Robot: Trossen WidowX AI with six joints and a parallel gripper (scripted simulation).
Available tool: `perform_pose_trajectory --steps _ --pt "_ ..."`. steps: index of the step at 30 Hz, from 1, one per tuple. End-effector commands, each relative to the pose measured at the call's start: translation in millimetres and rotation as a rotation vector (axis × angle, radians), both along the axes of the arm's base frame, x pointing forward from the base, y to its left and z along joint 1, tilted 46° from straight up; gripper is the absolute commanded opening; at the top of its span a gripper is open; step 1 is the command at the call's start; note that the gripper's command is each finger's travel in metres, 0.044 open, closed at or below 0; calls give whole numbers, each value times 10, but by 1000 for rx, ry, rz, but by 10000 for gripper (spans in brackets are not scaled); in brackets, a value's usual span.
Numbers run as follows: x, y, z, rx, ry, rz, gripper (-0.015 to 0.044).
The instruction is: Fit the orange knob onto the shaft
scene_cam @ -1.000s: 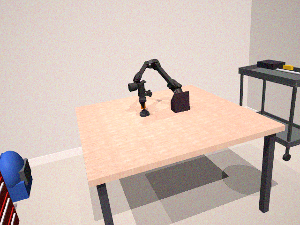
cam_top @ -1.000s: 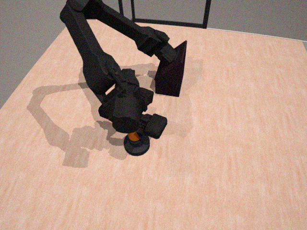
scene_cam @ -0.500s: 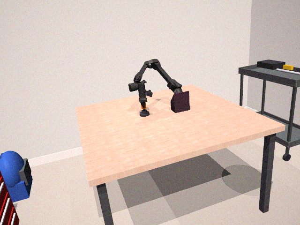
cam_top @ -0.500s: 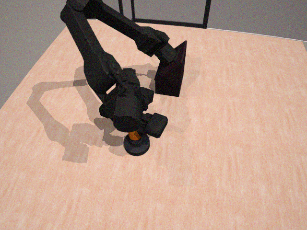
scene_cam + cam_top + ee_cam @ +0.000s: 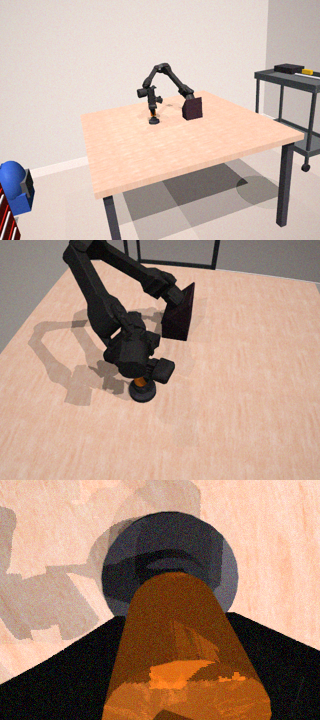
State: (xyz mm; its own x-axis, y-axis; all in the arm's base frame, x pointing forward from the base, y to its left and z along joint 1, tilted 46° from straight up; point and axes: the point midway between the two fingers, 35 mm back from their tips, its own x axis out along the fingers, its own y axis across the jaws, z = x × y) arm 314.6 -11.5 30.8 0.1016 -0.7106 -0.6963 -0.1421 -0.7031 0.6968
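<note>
The orange knob (image 5: 139,381) (image 5: 151,114) (image 5: 175,625) is upright between the fingers of my gripper (image 5: 141,380) (image 5: 153,112) (image 5: 175,624), which is shut on it. The round dark pedestal (image 5: 142,397) (image 5: 154,122) (image 5: 228,577) stands on the table directly below. The knob's lower end is at the pedestal's narrower raised middle, with the wide base showing around and below it. The shaft is hidden, and so are the knob's hole and both flat sides. I cannot tell how far the knob is over the shaft.
The arm's dark, box-like base (image 5: 177,322) (image 5: 192,109) stands on the wooden table (image 5: 245,395) (image 5: 186,144), to the right of the pedestal in the top and exterior views. A grey cart (image 5: 286,80) is beyond the table at the right. Arm shadows lie around the pedestal.
</note>
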Motion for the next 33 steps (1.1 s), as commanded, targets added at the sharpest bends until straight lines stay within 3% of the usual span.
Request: perform_pose_trajectory --steps 1,10,33 --pt "23 24 32 0 -4 1 0" --pt "37 14 25 -22 145 146 0" --pt "-6 -4 -3 -22 145 146 0"
